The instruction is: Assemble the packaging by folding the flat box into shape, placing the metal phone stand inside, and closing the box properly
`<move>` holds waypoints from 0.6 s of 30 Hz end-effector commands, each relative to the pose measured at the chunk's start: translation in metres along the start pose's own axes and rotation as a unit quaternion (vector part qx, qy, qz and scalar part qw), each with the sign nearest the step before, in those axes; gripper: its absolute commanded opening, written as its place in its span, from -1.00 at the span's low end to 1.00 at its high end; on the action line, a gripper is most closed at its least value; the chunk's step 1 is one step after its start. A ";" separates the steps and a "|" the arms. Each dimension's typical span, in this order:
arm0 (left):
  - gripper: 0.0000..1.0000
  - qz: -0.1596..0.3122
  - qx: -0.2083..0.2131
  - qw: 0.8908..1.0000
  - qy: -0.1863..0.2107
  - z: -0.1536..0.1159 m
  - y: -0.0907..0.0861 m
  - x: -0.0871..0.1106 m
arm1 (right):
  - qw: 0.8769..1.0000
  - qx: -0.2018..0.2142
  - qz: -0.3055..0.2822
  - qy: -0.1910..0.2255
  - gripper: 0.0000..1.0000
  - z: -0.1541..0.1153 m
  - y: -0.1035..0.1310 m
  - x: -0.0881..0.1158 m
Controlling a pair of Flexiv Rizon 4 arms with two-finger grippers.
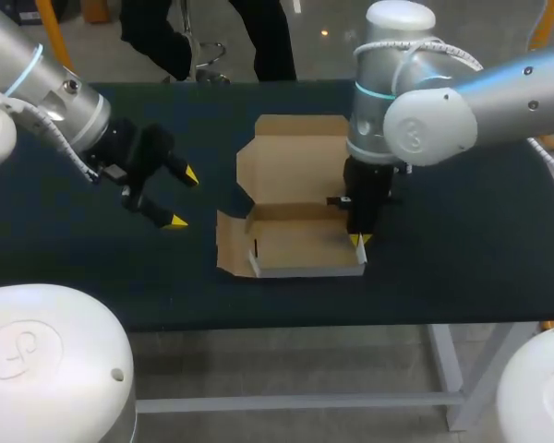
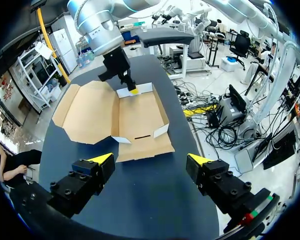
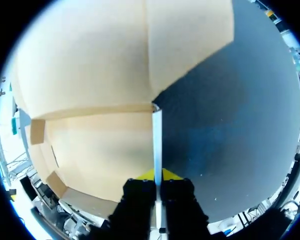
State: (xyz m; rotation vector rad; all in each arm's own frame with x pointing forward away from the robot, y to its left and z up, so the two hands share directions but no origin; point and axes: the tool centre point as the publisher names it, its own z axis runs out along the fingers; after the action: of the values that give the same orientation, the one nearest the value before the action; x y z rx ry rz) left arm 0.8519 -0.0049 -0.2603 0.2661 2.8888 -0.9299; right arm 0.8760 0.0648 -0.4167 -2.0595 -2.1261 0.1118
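The left arm (image 1: 46, 88) and the right arm (image 1: 425, 101) are built of rounded silver-grey segments, each ringed by a thin light-blue band. Pale braided cables are run along both. The left gripper (image 2: 151, 160) is formed of black blocks studded with screws. The right gripper (image 1: 359, 240) is black too, and both are tipped in yellow.

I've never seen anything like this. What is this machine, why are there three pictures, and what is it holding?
It is a robot with two arms at a dark table. One picture looks down from above and behind it. The two round ones come from cameras on each wrist. On the table lies a half-folded cardboard box, its lid lying flat open. The right pincer pinches the box's side wall. The left pincer hangs open beside the box, holding nothing.
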 end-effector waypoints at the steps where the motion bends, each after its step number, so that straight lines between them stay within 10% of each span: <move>1: 1.00 0.000 -0.002 1.000 0.002 -0.001 0.000 0.000 | 0.999 -0.043 0.004 0.001 -0.86 0.006 -0.005 0.000; 18: 1.00 0.000 -0.002 1.000 0.002 -0.001 0.000 0.000 | 0.996 -0.089 0.014 0.002 -0.85 0.010 0.002 0.000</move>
State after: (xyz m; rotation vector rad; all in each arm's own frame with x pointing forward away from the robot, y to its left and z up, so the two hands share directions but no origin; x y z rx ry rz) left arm 0.8519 -0.0049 -0.2603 0.2661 2.8889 -0.9298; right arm 0.8788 0.0655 -0.4250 -2.1679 -2.1668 -0.0547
